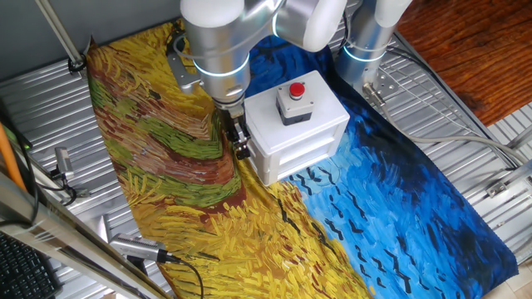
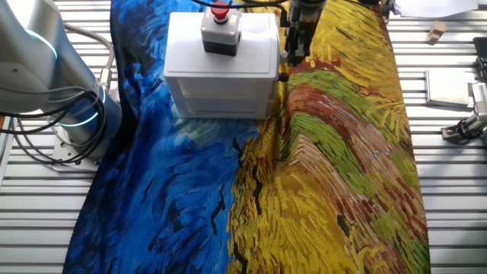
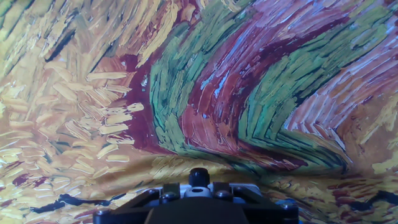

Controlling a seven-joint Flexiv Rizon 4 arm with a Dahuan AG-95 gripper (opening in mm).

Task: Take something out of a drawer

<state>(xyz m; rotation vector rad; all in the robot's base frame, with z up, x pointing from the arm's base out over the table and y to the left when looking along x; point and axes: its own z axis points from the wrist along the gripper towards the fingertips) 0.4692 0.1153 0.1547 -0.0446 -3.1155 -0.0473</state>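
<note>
The white box stands mid-cloth with a red push button on top; it also shows in the other fixed view. Its drawer is pushed in, and only a small dark knob shows on the side that faces my gripper. My gripper hangs fingers-down right beside that side, well above the cloth, and it also shows in the other fixed view. Its fingers look close together with a small dark knob between them. The tan block lies off the cloth. The hand view shows painted cloth and my gripper.
The patterned cloth covers a ribbed metal table. The arm's base and cables stand beside the box. A small tan piece and metal parts lie off the cloth. Tools lie near the cloth's other edge.
</note>
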